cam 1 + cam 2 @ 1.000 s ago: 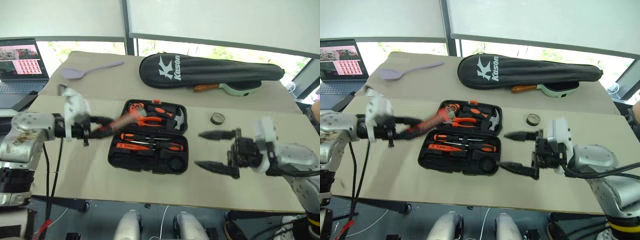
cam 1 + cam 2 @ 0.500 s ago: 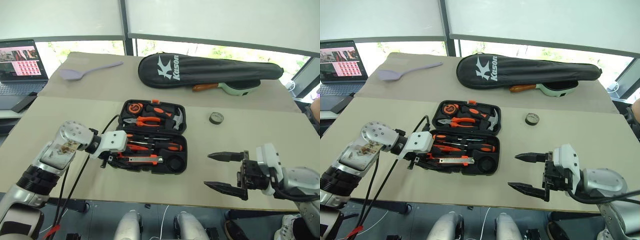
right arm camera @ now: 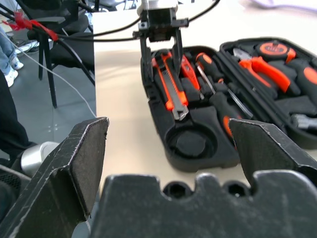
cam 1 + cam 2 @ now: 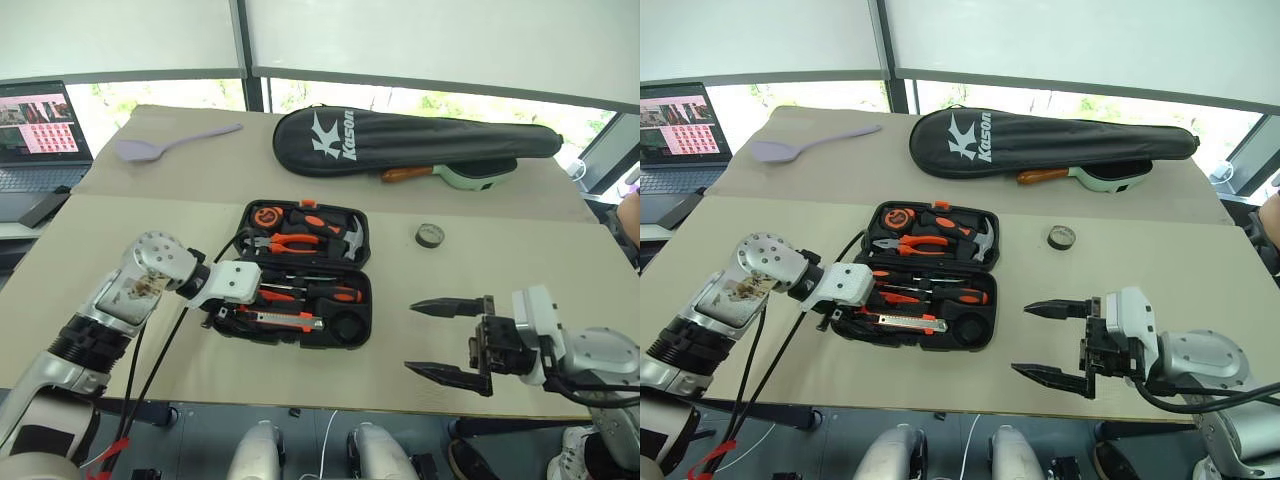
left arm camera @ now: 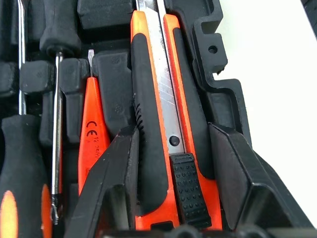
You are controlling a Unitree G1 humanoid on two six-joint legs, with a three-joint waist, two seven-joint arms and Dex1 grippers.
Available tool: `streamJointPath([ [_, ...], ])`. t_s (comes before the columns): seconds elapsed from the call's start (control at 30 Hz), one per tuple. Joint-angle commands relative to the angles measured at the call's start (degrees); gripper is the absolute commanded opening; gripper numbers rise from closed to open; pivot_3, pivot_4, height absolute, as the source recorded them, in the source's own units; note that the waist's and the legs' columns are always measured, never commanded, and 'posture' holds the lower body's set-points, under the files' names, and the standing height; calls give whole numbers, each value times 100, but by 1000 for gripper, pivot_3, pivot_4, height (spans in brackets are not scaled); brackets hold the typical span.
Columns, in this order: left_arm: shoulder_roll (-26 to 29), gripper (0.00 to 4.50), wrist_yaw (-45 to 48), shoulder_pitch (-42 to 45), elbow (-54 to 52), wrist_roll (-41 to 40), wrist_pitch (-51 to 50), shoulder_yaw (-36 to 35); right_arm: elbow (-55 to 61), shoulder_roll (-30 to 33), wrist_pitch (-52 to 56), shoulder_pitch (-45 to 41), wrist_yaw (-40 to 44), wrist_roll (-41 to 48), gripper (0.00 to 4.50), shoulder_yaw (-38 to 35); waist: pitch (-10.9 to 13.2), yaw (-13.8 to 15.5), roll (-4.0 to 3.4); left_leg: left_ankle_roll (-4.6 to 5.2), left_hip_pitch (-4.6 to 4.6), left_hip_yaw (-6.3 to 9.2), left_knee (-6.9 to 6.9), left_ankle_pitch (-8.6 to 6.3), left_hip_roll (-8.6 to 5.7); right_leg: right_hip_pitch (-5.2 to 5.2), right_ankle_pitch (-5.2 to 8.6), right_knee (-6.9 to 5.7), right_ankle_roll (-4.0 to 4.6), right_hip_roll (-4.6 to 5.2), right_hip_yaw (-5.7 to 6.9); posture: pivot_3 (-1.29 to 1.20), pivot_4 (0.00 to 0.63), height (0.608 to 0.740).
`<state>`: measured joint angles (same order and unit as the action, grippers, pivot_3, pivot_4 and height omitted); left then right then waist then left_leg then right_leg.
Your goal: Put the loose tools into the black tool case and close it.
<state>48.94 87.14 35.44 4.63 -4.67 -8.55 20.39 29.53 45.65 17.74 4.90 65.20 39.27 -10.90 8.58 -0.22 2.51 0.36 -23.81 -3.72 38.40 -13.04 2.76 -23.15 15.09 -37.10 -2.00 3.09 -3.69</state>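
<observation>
While the black tool case (image 4: 305,287) lies open near the front edge of the beige surface (image 4: 480,255), the left end effector (image 5: 173,163) is lowered at the case's left end, over the front half. Its two black fingers (image 5: 114,183) are seen in the left wrist view standing on either side of the orange-black utility knife (image 5: 161,124), which lies in the front recess of the case; no gap is visible between the fingers and the knife's body, and the jaws are closed on the knife. A slim orange tester pen (image 5: 93,131) and the shafts of two screwdrivers (image 5: 57,124) are seen lying in the slots just beside the knife. Orange-handled pliers (image 4: 290,241), a hammer (image 4: 355,238) and a tape measure (image 4: 268,215) are held in the rear half of the case.

A small dark tape roll (image 4: 430,235) is left on the surface, well to the right of the case. The right end effector (image 4: 445,338) is held above the surface to the right of the case, with its fingers spread wide and nothing between them.

At the back of the surface, a long black racket bag (image 4: 410,142) and a lilac spatula (image 4: 165,144) are laid.
</observation>
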Motion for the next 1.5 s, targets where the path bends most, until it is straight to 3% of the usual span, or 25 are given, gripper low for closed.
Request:
streamJointPath([
  [0.03,-101,3667,207,-91,46,-220,-27,-41,-4,-23,-39,-94,-21,22,4500,-26,0,-11,0,1,0,0,0,-1,0,0,0,0,0,0,0,0,150,740],
  [0.1,-217,4376,177,-66,25,-525,-70,-308,-9,-27,-22,-108,-43,47,4500,-40,0,-11,0,2,-1,0,0,-2,-1,-1,1,0,-1,1,-1,0,150,740],
  [0.13,-260,4487,150,-43,57,-634,-16,-434,-21,-25,-19,-118,-47,54,4500,-45,0,-9,0,2,-1,0,0,-2,-1,-1,1,0,-1,1,-1,0,150,740],
  [0.3,-501,4487,220,-108,216,-1383,123,-1058,-94,-93,32,-172,-140,157,4500,-96,1,-8,0,2,-4,2,12,-2,1,-2,0,-7,-1,1,1,0,150,740],
  [0.4,-593,3696,246,-389,182,-1461,328,-1119,-128,-201,42,-187,-238,205,4500,-102,0,-7,-1,2,-4,4,15,-2,1,1,0,-8,-1,2,1,0,150,740],
  [0.73,-954,61,-459,-1015,609,-873,1064,-1033,-130,-498,-14,-176,-453,110,4500,-50,0,42,-1,3,-5,4,32,-2,1,6,-2,-12,-5,2,2,0,150,740],
  [1.0,-992,61,-669,-1200,792,-565,881,-808,-26,-540,36,-89,-491,135,4500,-2,-6,93,-11,3,11,3,42,-1,0,27,-8,-12,-9,4,2,0,150,740],
  [1.33,-982,61,-1069,-1361,790,-384,-425,-439,10,-546,127,50,-548,181,4500,39,-69,78,-79,4,70,1,35,-3,2,86,-5,-1,-9,4,1,0,150,740],
  [1.5,-1081,61,-1008,-1404,864,-583,43,-615,-18,-609,58,80,-616,119,4500,8,-92,74,-111,4,77,0,35,-3,1,89,-4,-1,-9,4,-2,0,150,740],
])
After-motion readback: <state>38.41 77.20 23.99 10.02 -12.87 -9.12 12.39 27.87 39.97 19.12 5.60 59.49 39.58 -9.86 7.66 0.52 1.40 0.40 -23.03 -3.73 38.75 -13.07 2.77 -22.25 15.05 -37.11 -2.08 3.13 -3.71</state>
